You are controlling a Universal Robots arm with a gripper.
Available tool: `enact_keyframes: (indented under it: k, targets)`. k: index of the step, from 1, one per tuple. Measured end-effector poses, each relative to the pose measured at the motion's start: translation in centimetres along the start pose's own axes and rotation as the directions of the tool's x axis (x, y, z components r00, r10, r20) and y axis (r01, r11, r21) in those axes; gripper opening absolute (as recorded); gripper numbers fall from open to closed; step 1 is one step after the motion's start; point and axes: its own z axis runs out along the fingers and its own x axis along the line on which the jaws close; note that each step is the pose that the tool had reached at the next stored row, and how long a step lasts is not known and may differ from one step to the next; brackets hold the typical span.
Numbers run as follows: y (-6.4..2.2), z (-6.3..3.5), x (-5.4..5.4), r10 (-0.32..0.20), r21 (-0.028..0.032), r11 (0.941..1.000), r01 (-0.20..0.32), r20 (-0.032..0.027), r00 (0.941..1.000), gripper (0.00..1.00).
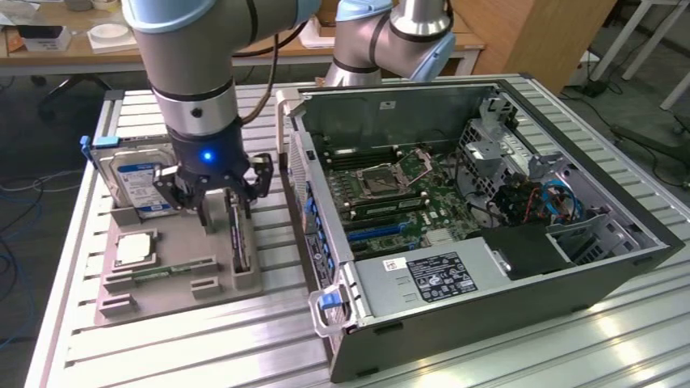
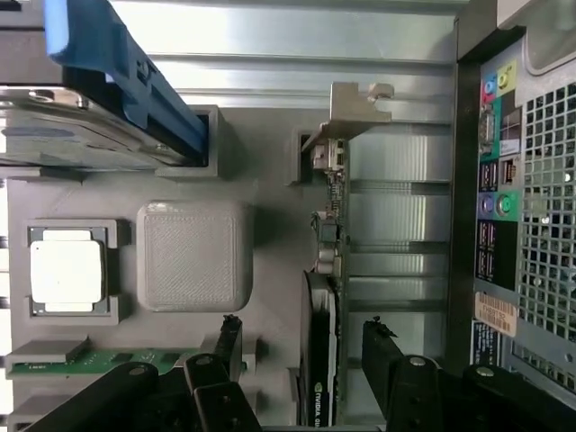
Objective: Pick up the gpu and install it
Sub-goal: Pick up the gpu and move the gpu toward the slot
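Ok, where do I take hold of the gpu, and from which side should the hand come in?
Grip the upper long edge, coming straight down, one finger on each flat face. The gpu stands on edge in the tray slot, thin edge up, with its silver bracket at one end. The open hand has a finger to each side, away from the bracket; that looks a fair spot.
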Motion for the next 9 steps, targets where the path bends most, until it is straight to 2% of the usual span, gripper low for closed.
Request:
enact_keyframes:
  k: [9]
  targets:
    - [-0.06, 1.63, 0.0, 0.0, 0.0, 1.0, 0.0, -0.0001, 1.0, 0.65]
